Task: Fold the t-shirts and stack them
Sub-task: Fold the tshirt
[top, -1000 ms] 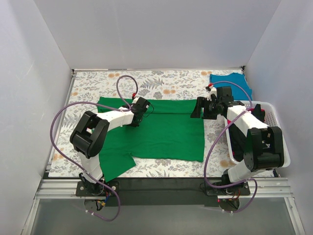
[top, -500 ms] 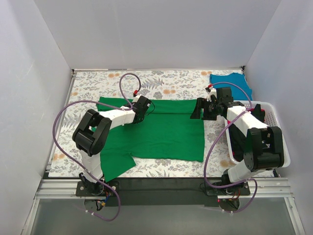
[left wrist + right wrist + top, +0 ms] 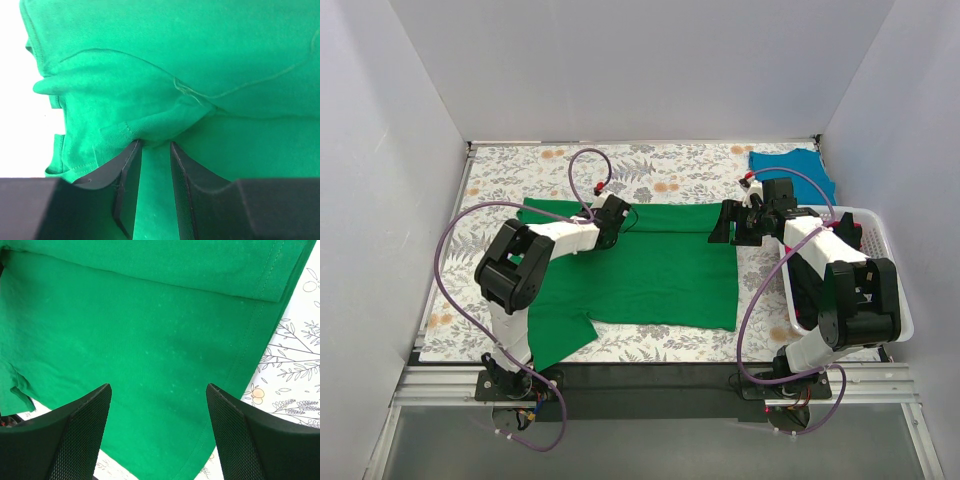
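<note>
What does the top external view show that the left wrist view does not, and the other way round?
Only the top external view: the teal t-shirt, the white basket, the right gripper at the right edge of the green t-shirt. Only the left wrist view: a bunched fold at the tips of the left gripper, whose fingers stand slightly apart. Both: the green t-shirt.

Spread t-shirt (image 3: 660,275) flat in middle of table (image 3: 520,165). One sleeve sticks out toward near left corner. Left gripper (image 3: 616,220) on far left part of it, tips touching bump of cloth. Right gripper (image 3: 722,226) above its far right corner. Folded t-shirt (image 3: 795,168) in far right corner of table. Basket (image 3: 880,235) at right edge, right of spread t-shirt, in front of folded t-shirt.
</note>
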`<state>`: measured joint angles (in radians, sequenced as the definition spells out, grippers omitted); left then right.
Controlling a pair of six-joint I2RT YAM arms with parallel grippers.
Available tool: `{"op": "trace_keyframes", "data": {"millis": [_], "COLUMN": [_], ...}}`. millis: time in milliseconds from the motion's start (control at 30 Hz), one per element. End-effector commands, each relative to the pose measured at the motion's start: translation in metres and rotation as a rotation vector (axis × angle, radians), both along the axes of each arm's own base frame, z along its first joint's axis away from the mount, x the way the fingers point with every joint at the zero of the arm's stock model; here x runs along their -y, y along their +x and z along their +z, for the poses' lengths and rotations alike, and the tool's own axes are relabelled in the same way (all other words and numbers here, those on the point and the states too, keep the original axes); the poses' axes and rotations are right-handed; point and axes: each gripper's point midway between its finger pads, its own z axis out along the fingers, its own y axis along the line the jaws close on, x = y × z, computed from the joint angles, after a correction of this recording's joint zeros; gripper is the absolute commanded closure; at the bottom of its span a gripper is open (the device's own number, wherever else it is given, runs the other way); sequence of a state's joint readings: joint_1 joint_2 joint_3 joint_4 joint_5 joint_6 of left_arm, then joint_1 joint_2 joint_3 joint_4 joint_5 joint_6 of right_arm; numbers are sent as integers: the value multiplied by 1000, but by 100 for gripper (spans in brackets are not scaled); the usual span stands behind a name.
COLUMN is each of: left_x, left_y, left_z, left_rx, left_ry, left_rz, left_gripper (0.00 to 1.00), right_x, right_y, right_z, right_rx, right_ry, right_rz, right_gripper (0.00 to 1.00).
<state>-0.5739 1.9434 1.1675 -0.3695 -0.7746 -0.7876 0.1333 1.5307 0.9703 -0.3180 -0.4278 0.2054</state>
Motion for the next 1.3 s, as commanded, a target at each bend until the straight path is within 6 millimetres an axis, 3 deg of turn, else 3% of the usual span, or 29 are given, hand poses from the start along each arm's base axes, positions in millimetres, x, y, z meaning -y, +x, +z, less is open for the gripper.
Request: {"op": "trace_keyframes", "data": {"millis": [0,467,767,867,1033,1267], "left_x": [-1,-6,-2,5,22,47], "left_y": [19,23,18,11,2,-27], "left_z": [20,12,21,27,33,26], "left_rx": [86,73,52,12,-82,-275], "left_ry": [5,18,-17,-72,-166,-283], "left_rz": [23,25,14,18,22,56], "left_gripper": [71,71,94,100,100,97], "right_x": [-5,-11,-12,-12,-13,-13], "right_y": [5,4,7,8,9,11], "right_z": [6,3,4,4,3,4], "right_rx": [27,1,-1,-1,-6,-5], "right_ry": [19,48,51,50,51,51], "right_rz": [29,51,51,52,55,57], "right_gripper": [18,18,18,18,18,18]}}
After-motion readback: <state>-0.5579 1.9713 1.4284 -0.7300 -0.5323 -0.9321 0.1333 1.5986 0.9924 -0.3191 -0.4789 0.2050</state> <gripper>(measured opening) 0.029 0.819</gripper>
